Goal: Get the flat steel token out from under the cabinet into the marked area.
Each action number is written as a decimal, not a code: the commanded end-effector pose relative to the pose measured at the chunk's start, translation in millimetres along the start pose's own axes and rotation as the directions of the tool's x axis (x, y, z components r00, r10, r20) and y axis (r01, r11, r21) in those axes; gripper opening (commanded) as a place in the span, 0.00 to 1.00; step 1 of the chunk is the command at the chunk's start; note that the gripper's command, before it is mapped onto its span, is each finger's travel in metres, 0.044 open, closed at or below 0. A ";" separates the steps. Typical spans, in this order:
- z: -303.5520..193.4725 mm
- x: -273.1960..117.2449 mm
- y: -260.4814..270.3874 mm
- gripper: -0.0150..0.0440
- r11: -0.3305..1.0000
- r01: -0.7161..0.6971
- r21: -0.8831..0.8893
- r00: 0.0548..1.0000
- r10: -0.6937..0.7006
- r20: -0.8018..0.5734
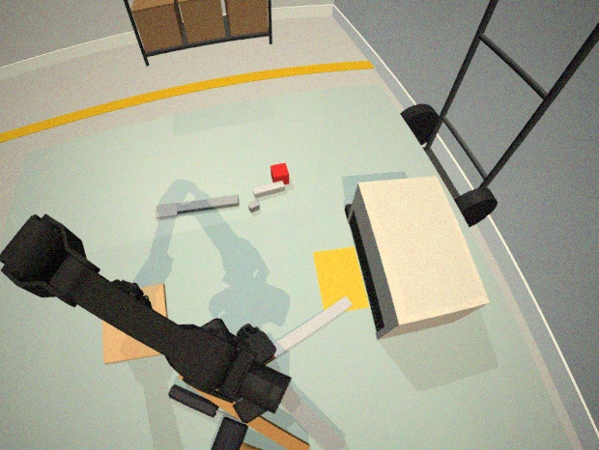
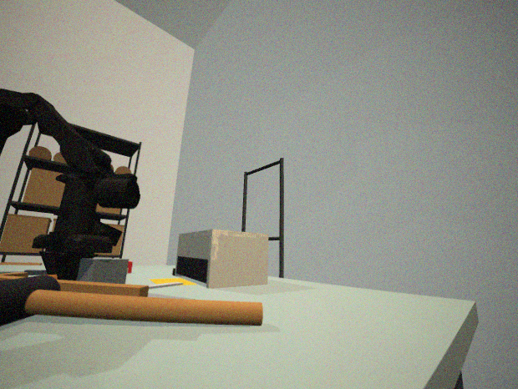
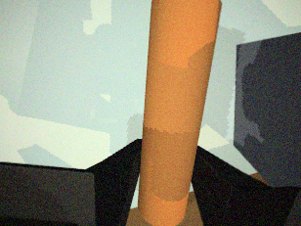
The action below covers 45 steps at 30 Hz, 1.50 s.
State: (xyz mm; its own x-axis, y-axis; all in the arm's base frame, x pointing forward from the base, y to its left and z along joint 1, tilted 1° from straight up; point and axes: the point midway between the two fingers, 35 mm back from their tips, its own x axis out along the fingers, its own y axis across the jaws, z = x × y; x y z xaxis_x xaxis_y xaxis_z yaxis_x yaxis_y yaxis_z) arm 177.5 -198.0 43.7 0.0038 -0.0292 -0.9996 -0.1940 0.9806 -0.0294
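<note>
My gripper (image 2: 63, 267) (image 3: 164, 147) points down and is shut on an orange round handle (image 3: 183, 72). A long pale flat strip (image 1: 314, 326) (image 2: 165, 285) reaches from beneath the gripper to the near corner of the marked area; its join to the handle is hidden. The yellow marked area (image 1: 336, 270) (image 2: 167, 280) lies in front of the cabinet (image 1: 426, 241) (image 2: 238, 259). The cabinet's low front opening is dark. The steel token cannot be made out in any view.
Orange bars (image 1: 278, 432) and a black cylinder (image 1: 193, 400) lie close by the gripper. A grey block (image 2: 104, 270) stands beside it. A wooden board (image 1: 116, 346) is at left. A grey bar (image 1: 208, 205), white block (image 1: 269, 188), small grey cube (image 1: 254, 206) and red cube (image 1: 279, 172) lie farther back.
</note>
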 end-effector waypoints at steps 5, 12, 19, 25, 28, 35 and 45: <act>0.6 -1.1 -1.3 0.25 0.998 0.004 0.070 1.000 -0.004 0.003; 0.6 -1.1 -1.3 0.25 0.992 0.004 0.125 1.000 -0.004 0.003; 0.3 -0.9 -1.0 0.30 0.987 0.003 0.158 1.000 -0.003 0.002; 0.0 -0.2 -0.2 0.57 0.990 0.000 0.140 1.000 0.000 0.000; 0.0 -0.2 -0.2 0.59 0.990 0.000 0.143 1.000 0.000 0.000; -0.1 0.1 0.0 0.71 0.989 0.004 0.145 1.000 -0.004 0.003; -0.2 2.2 0.3 0.71 0.989 0.004 0.145 1.000 -0.004 0.003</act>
State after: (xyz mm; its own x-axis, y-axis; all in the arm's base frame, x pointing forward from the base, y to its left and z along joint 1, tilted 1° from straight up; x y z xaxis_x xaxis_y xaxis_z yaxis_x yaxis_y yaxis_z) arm 177.1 -197.7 43.3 0.0065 -0.0325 -0.9995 -0.0495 0.9982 -0.0328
